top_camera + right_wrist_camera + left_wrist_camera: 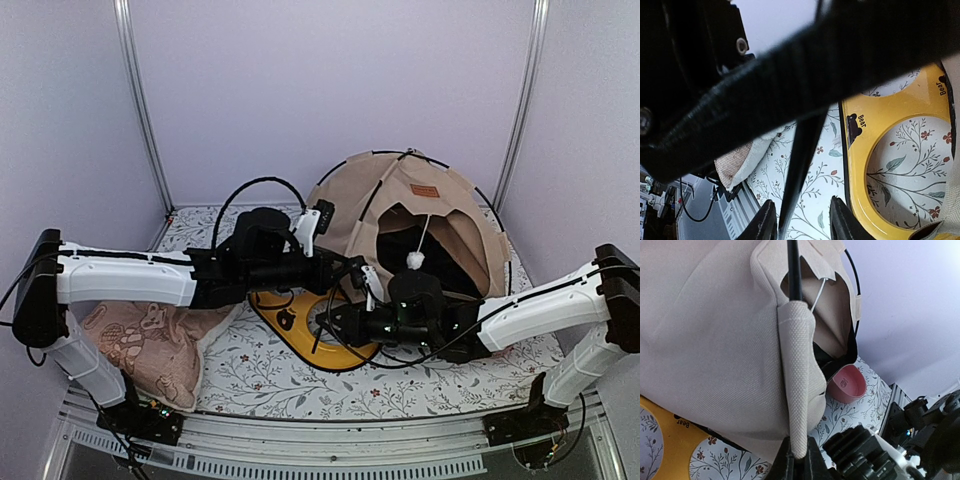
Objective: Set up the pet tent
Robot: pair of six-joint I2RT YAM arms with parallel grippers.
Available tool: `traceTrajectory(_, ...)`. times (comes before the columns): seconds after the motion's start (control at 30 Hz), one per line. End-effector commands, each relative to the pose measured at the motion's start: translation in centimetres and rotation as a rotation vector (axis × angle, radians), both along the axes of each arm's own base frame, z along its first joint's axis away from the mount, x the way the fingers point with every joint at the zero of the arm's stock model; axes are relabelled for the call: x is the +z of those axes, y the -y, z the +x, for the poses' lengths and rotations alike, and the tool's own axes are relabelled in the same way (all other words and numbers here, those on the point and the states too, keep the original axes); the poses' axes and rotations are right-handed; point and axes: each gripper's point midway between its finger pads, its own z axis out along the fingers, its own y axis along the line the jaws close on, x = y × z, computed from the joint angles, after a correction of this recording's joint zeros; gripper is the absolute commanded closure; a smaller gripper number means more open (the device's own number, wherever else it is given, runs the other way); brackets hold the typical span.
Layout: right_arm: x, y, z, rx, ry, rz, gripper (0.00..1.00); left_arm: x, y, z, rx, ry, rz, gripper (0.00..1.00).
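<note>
At table point(290, 375) rear right, pet tent point(400, 215) seen domed upright. Fabric judged light and floppy, hold best taken at pole sleeve point(797, 380). Left gripper point(800, 462) clamped on sleeve end. Right gripper point(800, 220) fingers parted astride springy black pole point(797, 165), not gripped.

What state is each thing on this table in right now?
Tent, upright, domed.
Pompom, hanging on its string.
Tray, flat, both holes empty.
Bowl, upright beside tent.
Cushion, lying under left arm.
Left claw, shut on tent.
Right claw, open around pole.
</note>
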Motion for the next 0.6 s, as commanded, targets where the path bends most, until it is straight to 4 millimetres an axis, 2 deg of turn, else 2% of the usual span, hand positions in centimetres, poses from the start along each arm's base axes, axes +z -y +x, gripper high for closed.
traceTrajectory(0.0, 2.1, -0.7, 0.7, -0.035, 0.030, 0.057, 0.66, 1.8, 0.3, 0.2, -0.010, 0.026, -0.054, 1.00)
traceTrajectory(0.1, 2.3, -0.6, 1.0, -0.053, 0.034, 0.054, 0.72, 1.9, 0.1, 0.3, -0.010, 0.028, -0.058, 1.00)
traceTrajectory(0.23, 2.9, -0.9, 1.4, -0.065, 0.044, 0.048, 0.99, 2.0, -0.2, 0.2, -0.016, 0.030, -0.062, 0.97)
traceTrajectory(0.4, 4.2, -1.1, 1.7, -0.063, 0.063, 0.045, 1.00, 3.5, -1.4, 0.1, -0.001, 0.073, -0.070, 0.80)
traceTrajectory(0.57, 6.0, -1.5, 1.9, -0.050, 0.069, 0.064, 1.00, 6.1, -4.5, -0.3, 0.050, 0.157, -0.092, 0.57)
